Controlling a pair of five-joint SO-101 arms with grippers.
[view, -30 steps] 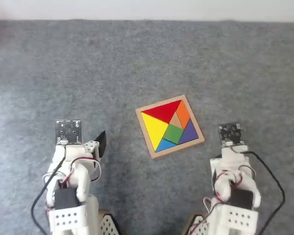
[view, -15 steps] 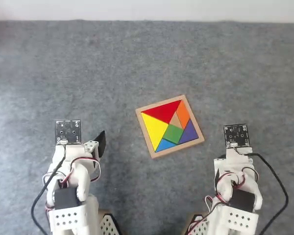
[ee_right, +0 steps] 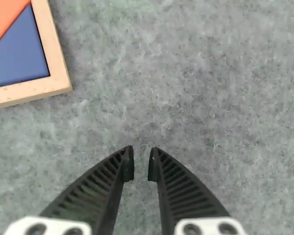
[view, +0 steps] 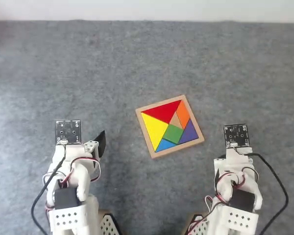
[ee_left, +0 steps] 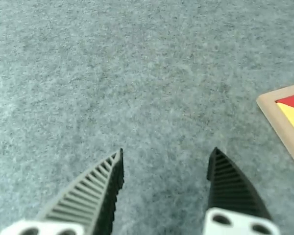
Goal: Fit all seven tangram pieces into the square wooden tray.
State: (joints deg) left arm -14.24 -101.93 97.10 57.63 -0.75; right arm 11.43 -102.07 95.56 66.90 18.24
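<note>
The square wooden tray lies mid-table, turned slightly. Fitted flat inside it are a red triangle, a yellow triangle, an orange piece, a tan triangle, a green square, a blue triangle and a purple triangle. My left gripper is open over bare felt, a short way left of the tray corner. My right gripper is slightly open and empty, just off the tray's near right corner, beside the purple triangle.
Grey felt covers the whole table. The left arm stands at the lower left and the right arm at the lower right, both near the front edge. A pale wall strip runs along the back.
The right arm drew back slightly to the right, away from the tray, between the earliest frame and half a second ago. It has kept still since. The left arm and tray have not moved.
</note>
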